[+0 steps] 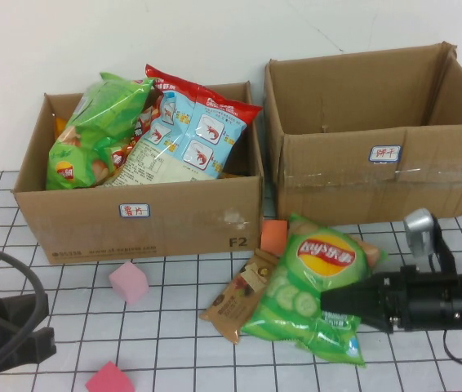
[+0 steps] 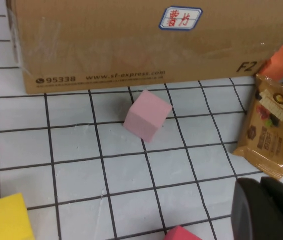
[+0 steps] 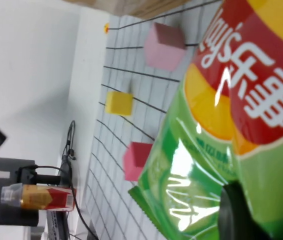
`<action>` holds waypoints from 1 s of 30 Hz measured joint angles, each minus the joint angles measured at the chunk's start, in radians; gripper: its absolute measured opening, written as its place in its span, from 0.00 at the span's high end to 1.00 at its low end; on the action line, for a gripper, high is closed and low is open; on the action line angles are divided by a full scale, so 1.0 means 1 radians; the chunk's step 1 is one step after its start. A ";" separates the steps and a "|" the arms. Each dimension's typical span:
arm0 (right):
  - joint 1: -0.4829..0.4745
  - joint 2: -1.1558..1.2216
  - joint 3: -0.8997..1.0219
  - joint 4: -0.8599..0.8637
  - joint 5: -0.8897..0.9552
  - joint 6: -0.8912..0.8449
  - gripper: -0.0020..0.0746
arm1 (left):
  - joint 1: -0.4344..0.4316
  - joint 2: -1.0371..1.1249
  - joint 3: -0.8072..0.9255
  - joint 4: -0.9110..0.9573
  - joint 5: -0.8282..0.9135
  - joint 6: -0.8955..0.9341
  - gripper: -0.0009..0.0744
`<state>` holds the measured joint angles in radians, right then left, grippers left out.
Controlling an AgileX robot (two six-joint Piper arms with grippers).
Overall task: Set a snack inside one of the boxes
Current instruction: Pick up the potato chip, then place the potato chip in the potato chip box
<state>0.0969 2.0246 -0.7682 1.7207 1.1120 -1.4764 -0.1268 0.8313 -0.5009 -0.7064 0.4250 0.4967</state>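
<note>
A green Lay's chips bag [image 1: 317, 286] is held tilted above the gridded table in front of the right cardboard box [image 1: 362, 175], which holds nothing visible. A brown snack bar [image 1: 239, 298] lies to the bag's left. My right gripper [image 1: 329, 300] reaches in from the right and is shut on the bag's lower part. In the right wrist view the bag [image 3: 231, 125] fills the right half of the picture and wraps over the gripper [image 3: 241, 215]. My left gripper [image 1: 19, 335] is shut and empty at the front left. It also shows in the left wrist view [image 2: 266, 210], near the bar [image 2: 267, 127].
The left box [image 1: 133, 237] holds several snack bags. Foam cubes lie on the table: pink [image 1: 128, 282], red [image 1: 110, 380] and orange [image 1: 274, 237]. The left wrist view also shows a yellow cube [image 2: 4, 219]. A black cable curves at the front left.
</note>
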 joint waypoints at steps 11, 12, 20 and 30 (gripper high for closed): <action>0.101 -0.231 -0.202 -0.015 0.021 0.012 0.79 | 0.000 0.000 0.000 0.000 -0.009 0.000 0.99; 0.121 -0.235 -0.256 -0.015 0.008 0.014 0.79 | 0.000 0.000 0.000 0.000 -0.009 0.000 0.99; 0.236 -0.124 -0.720 -0.027 -0.262 0.059 0.79 | 0.000 0.000 0.000 0.000 -0.007 0.000 0.99; 0.264 0.204 -1.200 -0.028 -0.308 0.296 0.77 | 0.000 0.000 0.000 0.000 -0.001 0.002 0.99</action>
<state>0.3608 2.2290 -1.9685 1.6929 0.8039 -1.1799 -0.1268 0.8313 -0.5009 -0.7064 0.4236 0.4983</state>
